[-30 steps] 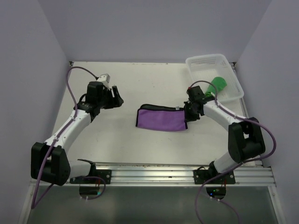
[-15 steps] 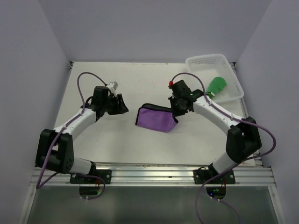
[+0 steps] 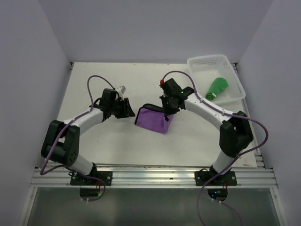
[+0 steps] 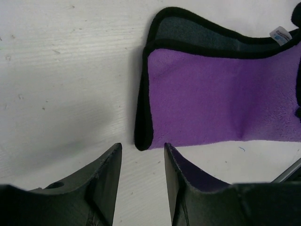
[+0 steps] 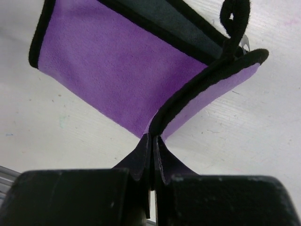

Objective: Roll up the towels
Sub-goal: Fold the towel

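The purple towel (image 3: 151, 120) lies folded near the middle of the worktop (image 3: 117, 141), with its black back showing along the far edge. The right hand (image 5: 151, 150) is clenched on the towel's right edge and holds that corner raised and curled over the rest of the cloth. The left hand (image 4: 141, 153) sits just beside the towel's left edge, fingers parted over bare worktop, grasping nothing. The green towel (image 3: 217, 87) lies bundled in the white basket (image 3: 207, 61) at the far right corner.

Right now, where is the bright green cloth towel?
In the top view, the bright green towel lies inside the white plastic lattice basket in the far right corner of the table.
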Tool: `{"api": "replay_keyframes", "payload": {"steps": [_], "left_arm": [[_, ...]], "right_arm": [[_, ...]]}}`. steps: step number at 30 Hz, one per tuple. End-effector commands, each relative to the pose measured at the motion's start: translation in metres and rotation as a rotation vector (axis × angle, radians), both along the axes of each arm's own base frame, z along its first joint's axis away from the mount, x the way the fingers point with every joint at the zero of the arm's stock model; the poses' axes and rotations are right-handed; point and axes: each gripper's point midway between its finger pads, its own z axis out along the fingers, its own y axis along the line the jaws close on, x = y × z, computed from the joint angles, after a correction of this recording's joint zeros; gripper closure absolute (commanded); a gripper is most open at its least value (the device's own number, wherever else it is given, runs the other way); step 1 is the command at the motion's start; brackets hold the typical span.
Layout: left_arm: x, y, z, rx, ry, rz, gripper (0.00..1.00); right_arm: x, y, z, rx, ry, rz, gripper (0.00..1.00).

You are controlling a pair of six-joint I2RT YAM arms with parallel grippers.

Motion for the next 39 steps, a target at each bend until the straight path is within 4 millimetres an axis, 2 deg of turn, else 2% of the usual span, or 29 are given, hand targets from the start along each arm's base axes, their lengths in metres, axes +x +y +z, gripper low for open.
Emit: {"api": "replay_keyframes", "payload": {"steps": [1, 8, 12, 13, 24, 27, 31, 32, 33, 35, 36, 37, 39], "left_arm": [[0.014, -0.008, 0.003, -0.036, -0.054, 0.039, 0.55], [0.02, -0.003, -0.027, 0.026, -0.022, 0.074, 0.56], [0.018, -0.001, -0.037, 0.035, 0.001, 0.082, 0.57], [0.023, -0.004, -0.034, 0.023, -0.029, 0.082, 0.57], [0.013, -0.002, -0.051, 0.031, 0.003, 0.086, 0.58], [0.01, -0.006, -0.051, 0.014, -0.005, 0.079, 0.58], [0.008, -0.01, -0.051, 0.006, -0.005, 0.071, 0.58], [0.007, -0.011, -0.051, 0.004, -0.005, 0.069, 0.58], [0.007, -0.011, -0.052, 0.003, -0.003, 0.069, 0.58], [0.005, -0.013, -0.051, -0.001, -0.006, 0.063, 0.58], [0.004, -0.013, -0.052, -0.001, -0.006, 0.063, 0.58], [0.004, -0.013, -0.052, -0.002, -0.005, 0.061, 0.58], [0.002, -0.013, -0.053, -0.002, -0.002, 0.06, 0.58]], "right_arm": [[0.007, 0.017, 0.016, 0.054, -0.016, 0.001, 1.0], [0.01, 0.043, 0.024, 0.132, 0.002, 0.03, 1.0], [0.013, 0.054, 0.026, 0.16, 0.007, 0.041, 1.0], [0.013, 0.056, 0.027, 0.166, 0.008, 0.041, 1.0], [0.019, 0.066, 0.039, 0.187, -0.015, 0.048, 1.0], [0.021, 0.079, 0.043, 0.203, -0.024, 0.068, 1.0], [0.024, 0.093, 0.037, 0.198, -0.017, 0.079, 1.0], [0.028, 0.097, 0.042, 0.208, -0.028, 0.083, 1.0], [0.029, 0.101, 0.034, 0.201, -0.016, 0.082, 1.0], [0.032, 0.111, 0.036, 0.207, -0.023, 0.093, 1.0], [0.034, 0.114, 0.025, 0.194, -0.006, 0.095, 1.0], [0.036, 0.121, 0.029, 0.203, -0.014, 0.099, 1.0], [0.039, 0.126, 0.022, 0.195, -0.008, 0.101, 1.0]]}}
